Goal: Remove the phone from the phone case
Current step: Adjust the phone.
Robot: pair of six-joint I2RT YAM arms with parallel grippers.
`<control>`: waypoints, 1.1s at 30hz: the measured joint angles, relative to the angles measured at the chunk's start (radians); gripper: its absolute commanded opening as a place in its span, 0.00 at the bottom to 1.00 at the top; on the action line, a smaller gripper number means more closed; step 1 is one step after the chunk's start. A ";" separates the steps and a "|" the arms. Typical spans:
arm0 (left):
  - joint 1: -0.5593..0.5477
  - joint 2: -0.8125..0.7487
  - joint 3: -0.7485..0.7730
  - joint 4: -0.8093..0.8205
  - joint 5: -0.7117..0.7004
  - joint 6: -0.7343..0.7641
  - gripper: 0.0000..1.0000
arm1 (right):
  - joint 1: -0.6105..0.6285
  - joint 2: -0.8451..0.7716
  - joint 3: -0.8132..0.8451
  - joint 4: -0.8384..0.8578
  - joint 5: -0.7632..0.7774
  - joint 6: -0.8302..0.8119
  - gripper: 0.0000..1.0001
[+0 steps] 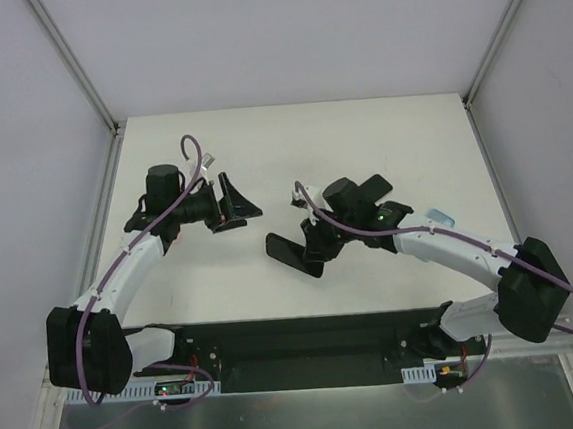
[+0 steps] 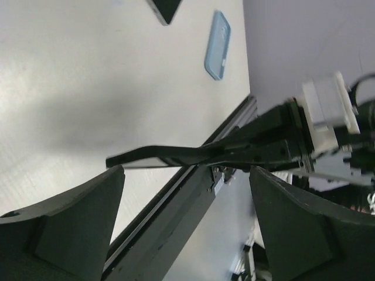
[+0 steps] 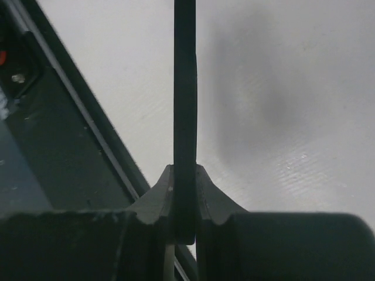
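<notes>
Near the middle of the white table (image 1: 360, 138), the right gripper (image 1: 316, 240) squeezes one end of the thin, flat black phone (image 1: 290, 252) between its jaws. At about ten o'clock from the phone, the left gripper (image 1: 234, 205) has its jaws spread wide with nothing in them. At about three o'clock from the phone, well apart from it, the small light blue phone case (image 1: 437, 216) lies on the table beside the right arm.

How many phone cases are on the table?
1. The light blue case lies flat near the table's right edge. Parts of the table are hidden, so another may be out of sight.
</notes>
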 measured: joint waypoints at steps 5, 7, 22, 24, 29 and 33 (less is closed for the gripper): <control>-0.002 0.035 0.045 -0.002 0.186 0.150 0.88 | -0.095 0.017 0.045 -0.083 -0.291 -0.025 0.01; -0.010 0.059 0.049 -0.010 0.241 0.192 0.88 | -0.116 0.054 0.105 -0.147 -0.406 -0.052 0.02; -0.262 0.157 0.227 -0.421 0.249 0.599 0.89 | -0.195 0.278 0.361 -0.554 -0.739 -0.374 0.01; -0.271 0.158 0.227 -0.440 0.248 0.618 0.88 | -0.207 0.301 0.383 -0.605 -0.763 -0.424 0.01; -0.290 0.202 0.227 -0.469 0.254 0.652 0.81 | -0.231 0.343 0.413 -0.703 -0.808 -0.523 0.01; -0.336 0.258 0.227 -0.483 0.272 0.663 0.67 | -0.236 0.372 0.429 -0.756 -0.824 -0.573 0.01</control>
